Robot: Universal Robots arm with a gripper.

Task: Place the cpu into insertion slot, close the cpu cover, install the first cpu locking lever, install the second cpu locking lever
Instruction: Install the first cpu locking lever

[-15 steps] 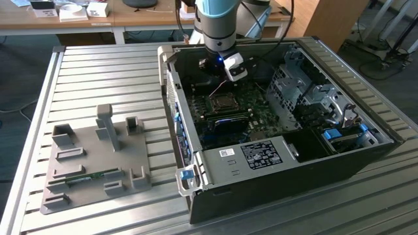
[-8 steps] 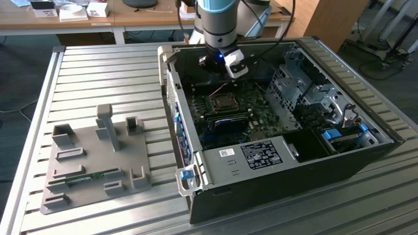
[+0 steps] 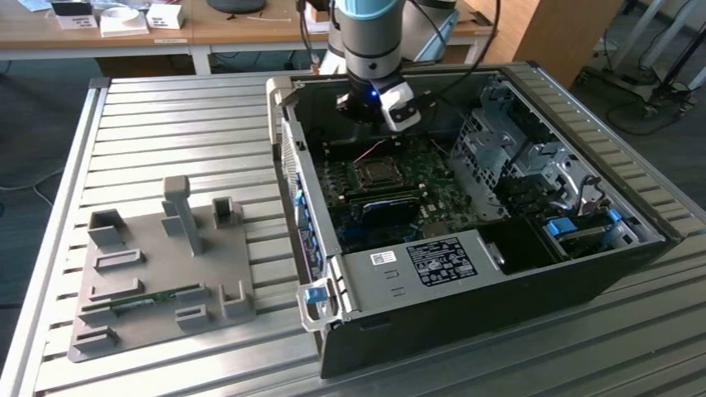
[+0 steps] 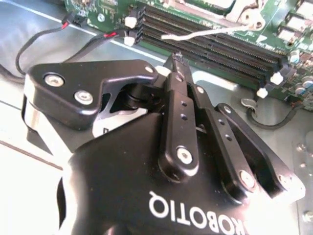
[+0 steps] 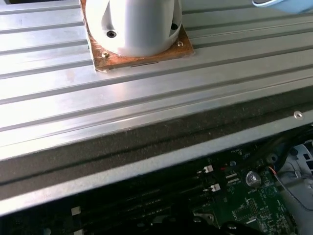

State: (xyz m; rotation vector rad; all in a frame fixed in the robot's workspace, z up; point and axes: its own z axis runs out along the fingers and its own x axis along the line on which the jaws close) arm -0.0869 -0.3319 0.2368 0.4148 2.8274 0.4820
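Note:
In the exterior view my gripper (image 3: 381,114) hangs inside the open computer case, just behind the insertion slot (image 3: 375,172), a dark square socket with a silvery rim on the green motherboard (image 3: 425,194). The second wrist view shows the gripper (image 4: 175,61) with its black fingers (image 4: 178,105) brought together at the tips and nothing visible between them. Beyond the tips, a thin silvery locking lever (image 4: 205,32) lies slanted across the memory slots. The socket's metal frame (image 4: 244,17) is partly in view there. The cpu is not distinguishable.
Long black memory slots (image 4: 215,54) run beside the socket. A drive cage (image 3: 518,157) and a labelled power supply box (image 3: 441,260) crowd the case. A grey fixture plate (image 3: 165,273) lies on the slatted metal table (image 3: 165,124) at the exterior view's left. The arm's base (image 5: 137,29) stands on the table.

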